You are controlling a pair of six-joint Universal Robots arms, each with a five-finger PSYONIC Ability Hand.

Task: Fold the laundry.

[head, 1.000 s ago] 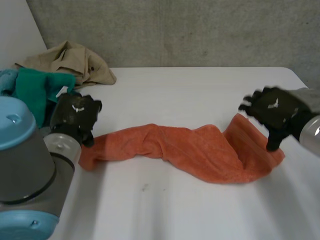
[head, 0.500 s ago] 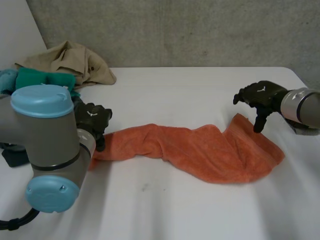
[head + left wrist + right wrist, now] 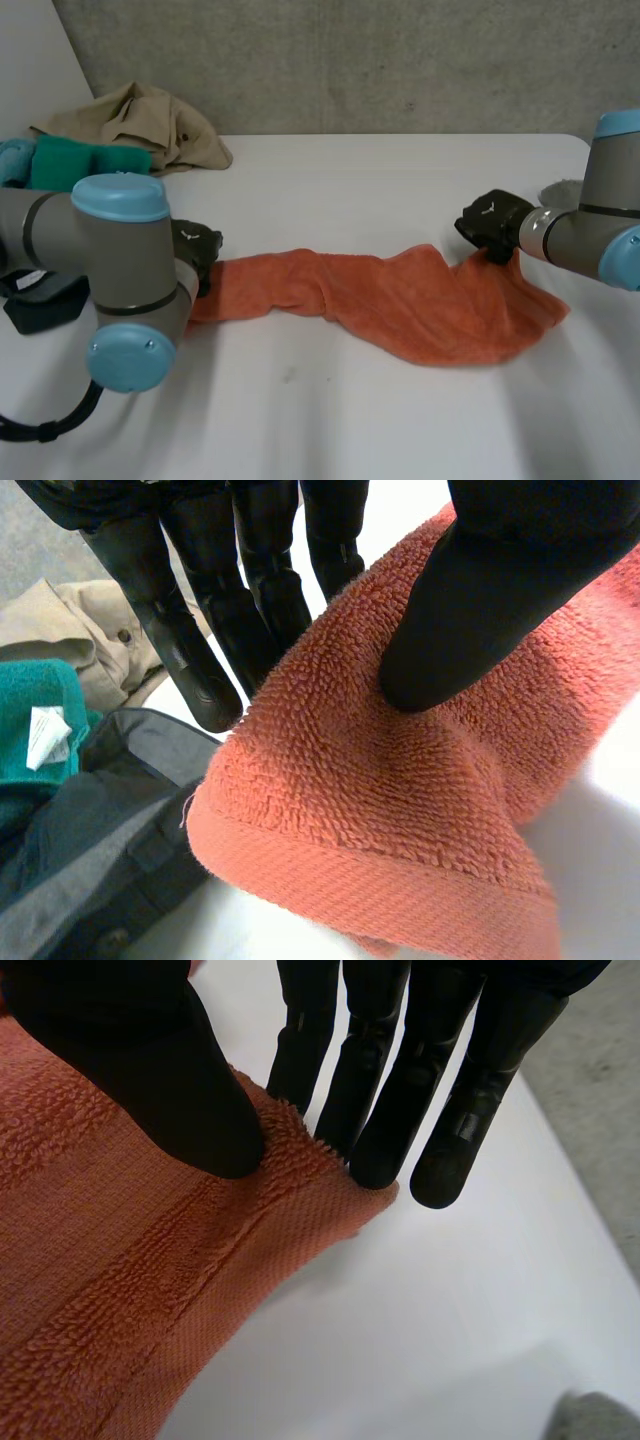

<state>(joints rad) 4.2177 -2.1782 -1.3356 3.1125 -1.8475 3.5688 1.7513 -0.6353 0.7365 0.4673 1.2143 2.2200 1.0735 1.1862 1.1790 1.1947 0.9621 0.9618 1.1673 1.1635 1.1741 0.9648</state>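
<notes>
Holds an orange towel by both ends, rumpled and drawn out lengthwise across the middle of the white bench, resting on its surface.

Pinches the towel's left end with the left hand. Presses the thumb down into the pile just behind the hemmed edge, with straight fingers on the far side of the raised fold, clamped on the cloth.

Pinches the right-end corner with the right hand. Sets the thumb on top of the towel and the fingertips side by side against the corner's edge, the cloth nipped between them.

Beside the left hand, at the bench's left end: a dark grey garment just beside the towel's hem, then a green cloth with a white label, then a beige garment bunched near the concrete wall.
</notes>
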